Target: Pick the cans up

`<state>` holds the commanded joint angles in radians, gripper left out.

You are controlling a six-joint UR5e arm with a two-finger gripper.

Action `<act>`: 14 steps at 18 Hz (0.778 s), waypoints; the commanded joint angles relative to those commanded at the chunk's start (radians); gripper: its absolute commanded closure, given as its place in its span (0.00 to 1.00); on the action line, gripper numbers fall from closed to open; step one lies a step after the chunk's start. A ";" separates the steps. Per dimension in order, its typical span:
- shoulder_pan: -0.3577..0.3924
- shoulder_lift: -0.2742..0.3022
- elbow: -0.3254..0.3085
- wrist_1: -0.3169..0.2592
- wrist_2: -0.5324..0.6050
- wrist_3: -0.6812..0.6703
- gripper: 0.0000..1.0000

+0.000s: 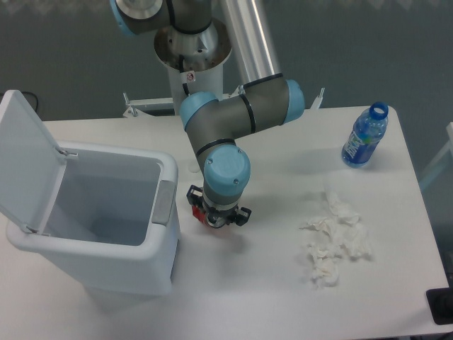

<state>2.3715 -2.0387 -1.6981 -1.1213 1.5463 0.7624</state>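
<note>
Beside the open white bin point(106, 227), just right of its front corner, the hand point(216, 217) points straight down at the worktop point(241, 283); red of the can point(204, 218) shows between its fingers, which appear closed on it, though the wrist hides most of the grip; crumpled tissues point(334, 237) lie well to the right; a blue-labelled bottle point(364, 136) stands at the far right edge.

White table point(233, 283): work surface carrying all items below.
White bin point(106, 219): left side of table, hinged lid point(25, 159) raised and leaning back to the left, interior open.
Plastic bottle point(365, 136): blue label, capped, far right corner.
Crumpled white tissue point(334, 237): loose heap, right of centre, well apart from bottle.
</note>
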 joint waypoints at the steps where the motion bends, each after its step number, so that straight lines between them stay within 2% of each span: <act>1: 0.000 0.000 0.002 0.000 0.000 0.000 0.40; 4: 0.000 0.002 0.011 -0.002 0.000 0.000 0.40; 9: 0.011 0.015 0.061 -0.011 0.009 0.011 0.40; 14: 0.054 0.037 0.141 -0.012 0.017 0.032 0.40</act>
<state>2.4251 -2.0019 -1.5571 -1.1336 1.5631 0.7945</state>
